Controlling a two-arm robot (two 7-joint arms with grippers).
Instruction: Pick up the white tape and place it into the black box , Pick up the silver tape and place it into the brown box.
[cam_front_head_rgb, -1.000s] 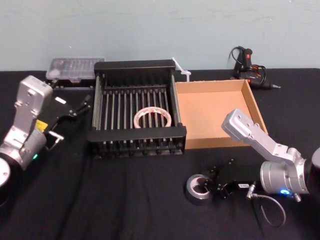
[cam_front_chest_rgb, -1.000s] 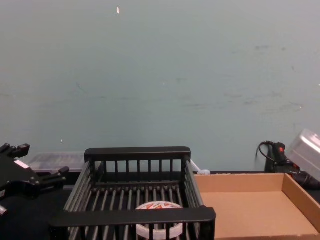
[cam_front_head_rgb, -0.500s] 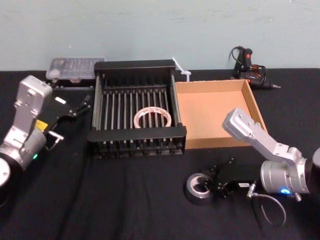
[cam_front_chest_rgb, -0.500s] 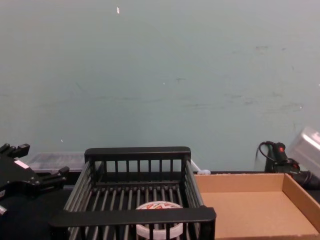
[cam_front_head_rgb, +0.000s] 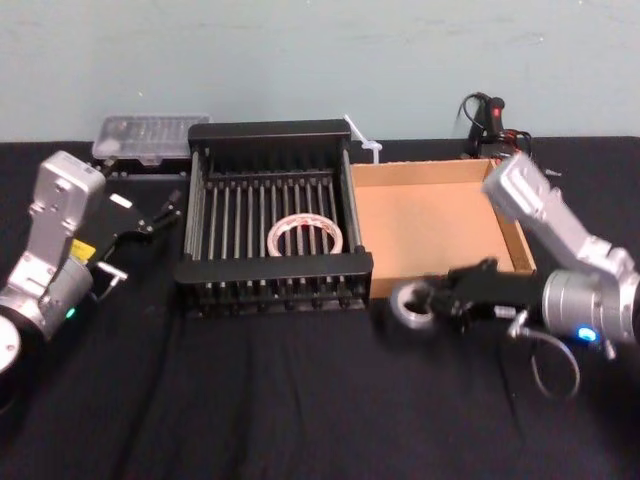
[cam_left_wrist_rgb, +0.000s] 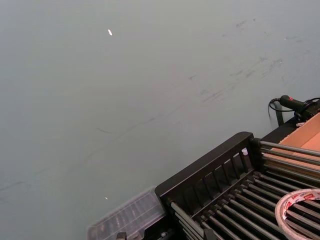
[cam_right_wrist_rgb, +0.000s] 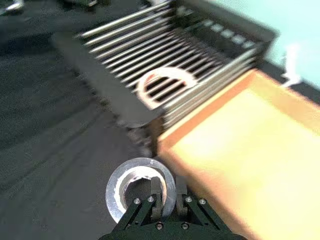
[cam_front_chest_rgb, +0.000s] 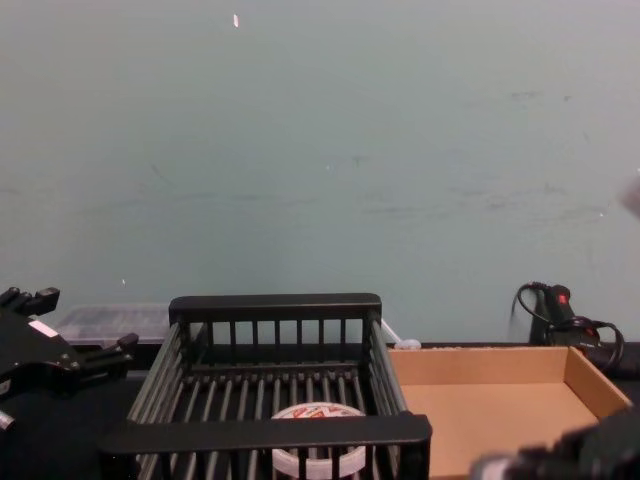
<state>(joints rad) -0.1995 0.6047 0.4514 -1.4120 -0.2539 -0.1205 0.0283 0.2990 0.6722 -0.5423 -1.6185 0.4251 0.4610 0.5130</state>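
The white tape (cam_front_head_rgb: 305, 234) lies flat on the bars inside the black box (cam_front_head_rgb: 274, 271), and also shows as the white tape (cam_right_wrist_rgb: 165, 82), (cam_front_chest_rgb: 318, 456), (cam_left_wrist_rgb: 300, 200). My right gripper (cam_front_head_rgb: 437, 301) is shut on the silver tape (cam_front_head_rgb: 408, 308), holding it just above the table at the front left corner of the brown box (cam_front_head_rgb: 432, 225). In the right wrist view its fingers (cam_right_wrist_rgb: 157, 196) pinch the wall of the silver tape (cam_right_wrist_rgb: 117, 185) beside the brown box (cam_right_wrist_rgb: 250, 140). My left gripper (cam_front_head_rgb: 150, 215) rests open to the left of the black box.
A clear plastic case (cam_front_head_rgb: 150, 137) sits behind the black box at the back left. A power drill with a cable (cam_front_head_rgb: 495, 125) lies behind the brown box. The black table (cam_front_head_rgb: 250, 400) stretches in front of both boxes.
The right gripper has lifted the silver tape off the table and carried it back toward the brown box's front edge. The left arm has not moved.
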